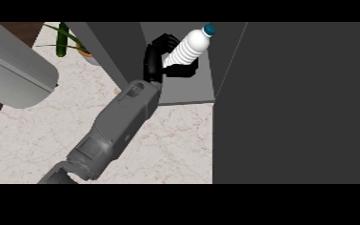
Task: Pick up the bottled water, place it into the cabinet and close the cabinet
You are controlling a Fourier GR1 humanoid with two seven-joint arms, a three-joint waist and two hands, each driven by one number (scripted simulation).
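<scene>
Fingers of the hand curled around the tilted bottled water inside the cabinet.

Ribbed white plastic bottle, marble-look counter, matt grey cabinet.

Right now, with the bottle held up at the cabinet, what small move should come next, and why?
Probably ease the hand a little deeper into the cabinet before lowering. It is curled round the bottled water, which is tilted, cap toward the upper right, above the grey shelf and not visibly resting on it.
</scene>
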